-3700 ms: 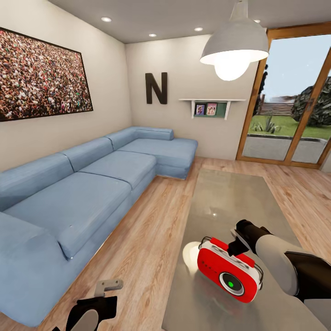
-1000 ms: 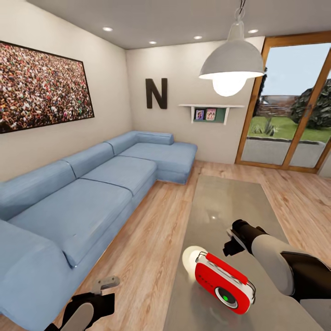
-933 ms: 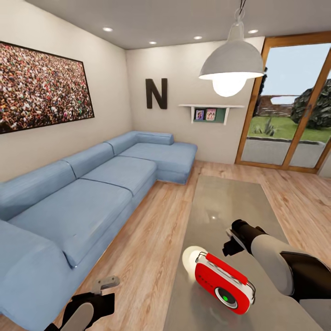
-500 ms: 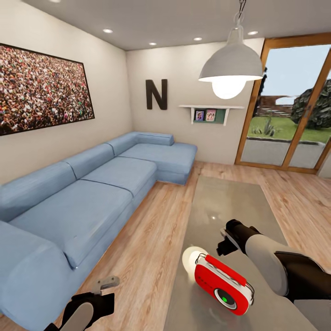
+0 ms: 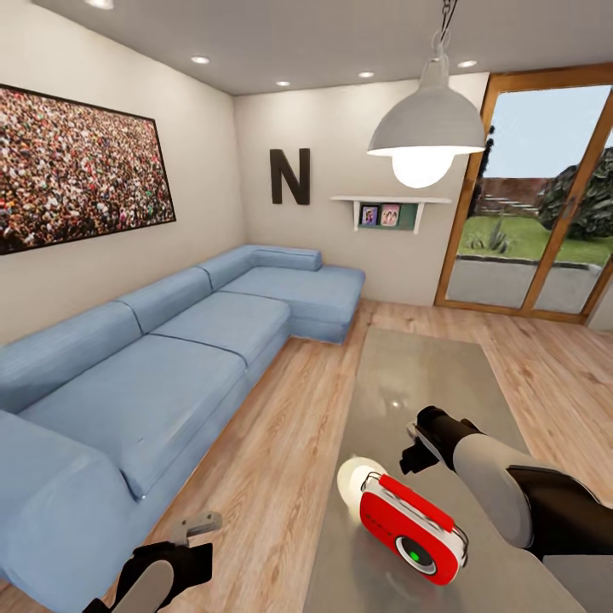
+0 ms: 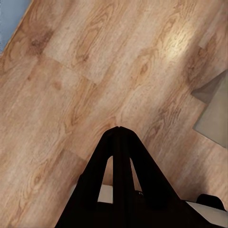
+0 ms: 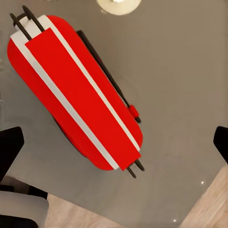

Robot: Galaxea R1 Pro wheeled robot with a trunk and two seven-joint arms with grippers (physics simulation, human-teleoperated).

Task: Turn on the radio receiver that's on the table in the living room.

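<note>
The radio [image 5: 413, 532] stood on the table [image 5: 426, 375], near its close end, dial facing forward. The right gripper [image 5: 415, 455] hung above it, its fingers [image 7: 10, 145] spread wide, holding nothing, tips cut off. The left gripper [image 6: 118, 130] hung over the floor [image 6: 71, 71], fingers pressed together, empty.

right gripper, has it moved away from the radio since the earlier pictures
Yes. The right gripper was at the radio receiver's handle; it now sits apart from it, above it, open.
</note>
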